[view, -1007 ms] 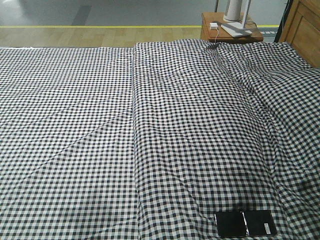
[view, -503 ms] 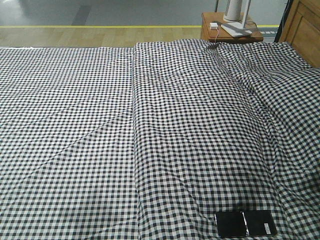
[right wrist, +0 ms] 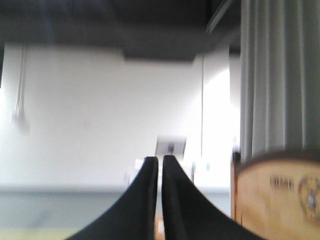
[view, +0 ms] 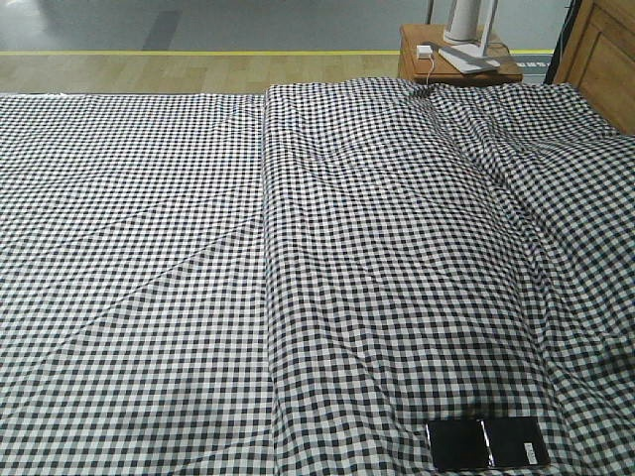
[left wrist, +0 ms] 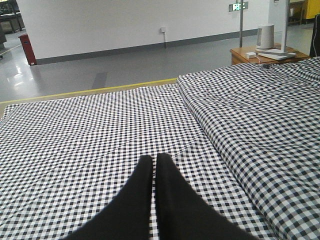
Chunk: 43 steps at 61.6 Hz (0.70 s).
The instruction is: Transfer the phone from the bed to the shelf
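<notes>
Over the bed (left wrist: 75, 130), your left gripper (left wrist: 153, 159) hangs low with its two black fingers (left wrist: 132, 205) pressed together. The tips meet and nothing is pinched between them. It points out along the checked cloth toward the grey floor and the white wall beyond.

Your right gripper (right wrist: 160, 159) sits higher and points tilted upward at a pale wall, with a grey curtain (right wrist: 280, 75) on its right. Its fingers are all but closed on empty air, with only a hairline of light between them. That view is blurred, so you can make out little more.

Now look at the front view for the phone (view: 486, 443). It lies flat on the gingham at the near right, just above the bottom edge of the picture, with its long side running across. It is a thin, glossy black slab. A fine line crosses its face and splits it into two halves, and a small white sticker sits at its lower right corner. The cloth around it is creased, and a long raised fold runs up the bed toward the reddish-brown side table (view: 461, 59) at the far end.
</notes>
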### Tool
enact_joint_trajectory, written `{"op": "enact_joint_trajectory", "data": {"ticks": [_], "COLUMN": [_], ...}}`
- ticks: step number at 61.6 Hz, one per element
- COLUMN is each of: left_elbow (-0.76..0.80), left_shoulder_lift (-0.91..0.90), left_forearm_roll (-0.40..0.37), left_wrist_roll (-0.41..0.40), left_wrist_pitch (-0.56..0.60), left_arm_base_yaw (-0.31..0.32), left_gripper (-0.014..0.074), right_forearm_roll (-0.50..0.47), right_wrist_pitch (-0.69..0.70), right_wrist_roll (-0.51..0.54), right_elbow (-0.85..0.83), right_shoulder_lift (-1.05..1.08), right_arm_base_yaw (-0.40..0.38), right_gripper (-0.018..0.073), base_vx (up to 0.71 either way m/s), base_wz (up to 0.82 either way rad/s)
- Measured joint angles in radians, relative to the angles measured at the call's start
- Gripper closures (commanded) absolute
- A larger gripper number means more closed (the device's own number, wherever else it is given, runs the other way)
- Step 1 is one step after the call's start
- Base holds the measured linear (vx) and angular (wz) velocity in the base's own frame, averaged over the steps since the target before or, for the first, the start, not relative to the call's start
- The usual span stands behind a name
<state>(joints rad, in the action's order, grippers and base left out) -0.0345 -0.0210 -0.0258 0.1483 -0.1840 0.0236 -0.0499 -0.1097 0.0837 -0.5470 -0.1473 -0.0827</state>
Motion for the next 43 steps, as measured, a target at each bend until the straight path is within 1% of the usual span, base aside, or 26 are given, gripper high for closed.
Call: {"op": "enact_joint_trajectory", "data": {"ticks": [6, 12, 13, 18, 20, 21, 23, 26, 32, 35, 43], "left_elbow": [0.0, 0.0, 0.0, 0.0, 0.0, 0.0, 0.0, 0.0, 0.0, 0.0, 0.0], "left_shoulder_lift": [0.0, 0.0, 0.0, 0.0, 0.0, 0.0, 0.0, 0.0, 0.0, 0.0, 0.0], "left_forearm_roll": [0.0, 0.0, 0.0, 0.0, 0.0, 0.0, 0.0, 0.0, 0.0, 0.0, 0.0], "left_wrist_roll": [0.0, 0.0, 0.0, 0.0, 0.0, 0.0, 0.0, 0.0, 0.0, 0.0, 0.0], "left_wrist_pitch": [0.0, 0.0, 0.0, 0.0, 0.0, 0.0, 0.0, 0.0, 0.0, 0.0, 0.0], "left_arm_base_yaw": [0.0, 0.0, 0.0, 0.0, 0.0, 0.0, 0.0, 0.0, 0.0, 0.0, 0.0], "left_gripper": [0.0595, 0.0595, 0.0595, 0.0595, 0.0595, 0.0595, 0.0595, 0.0595, 0.0595, 0.0595, 0.0595], "right_forearm_roll": [0.0, 0.0, 0.0, 0.0, 0.0, 0.0, 0.0, 0.0, 0.0, 0.0, 0.0], "right_wrist_pitch": [-0.105, -0.15, -0.158, -0.188, -0.194, -0.197, -0.199, -0.203, -0.205, -0.204, -0.187], "right_wrist_roll": [0.0, 0.0, 0.0, 0.0, 0.0, 0.0, 0.0, 0.0, 0.0, 0.0, 0.0], "right_elbow": [-0.064, -0.081, -0.081, -0.081, -0.081, -0.081, -0.081, -0.081, -0.081, -0.081, -0.081], "right_shoulder_lift": [-0.097, -0.189, -0.202, -0.278, -0.299, -0.309, -0.333, -0.369, -0.423, -0.443, -0.473], "right_arm_base_yaw": [0.0, 0.0, 0.0, 0.0, 0.0, 0.0, 0.0, 0.0, 0.0, 0.0, 0.0], "right_gripper": [0.0432, 0.0327, 0.0288, 0.0157, 0.0124, 0.008, 0.0028, -0.004, -0.0147, -0.0169, -0.0161], "base_vx": [0.0, 0.0, 0.0, 0.0, 0.0, 0.0, 0.0, 0.0, 0.0, 0.0, 0.0], "base_wz": [0.0, 0.0, 0.0, 0.0, 0.0, 0.0, 0.0, 0.0, 0.0, 0.0, 0.0]}}
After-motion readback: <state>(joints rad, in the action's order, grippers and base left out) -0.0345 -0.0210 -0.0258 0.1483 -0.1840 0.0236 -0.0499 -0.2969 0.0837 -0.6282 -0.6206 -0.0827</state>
